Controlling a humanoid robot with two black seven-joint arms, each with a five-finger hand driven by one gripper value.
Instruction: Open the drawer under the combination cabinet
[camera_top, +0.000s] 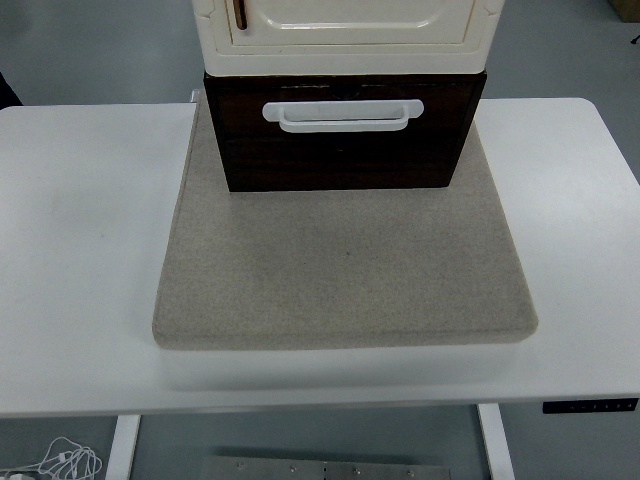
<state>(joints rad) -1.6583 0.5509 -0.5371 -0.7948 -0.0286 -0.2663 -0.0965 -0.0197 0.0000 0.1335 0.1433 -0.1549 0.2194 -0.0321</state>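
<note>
A cream cabinet (345, 35) stands at the back of the table, cut off by the picture's top. Under it sits a dark brown drawer (340, 150) with a white bar handle (342, 115) across its front. The drawer front lines up with the cabinet above it, so it looks closed. Neither of my hands shows in the head view.
The cabinet rests on a grey-beige mat (345, 270) in the middle of the white table (80, 250). A control panel (590, 405) sits on the table's front right edge. White cables (65, 460) lie on the floor at the lower left.
</note>
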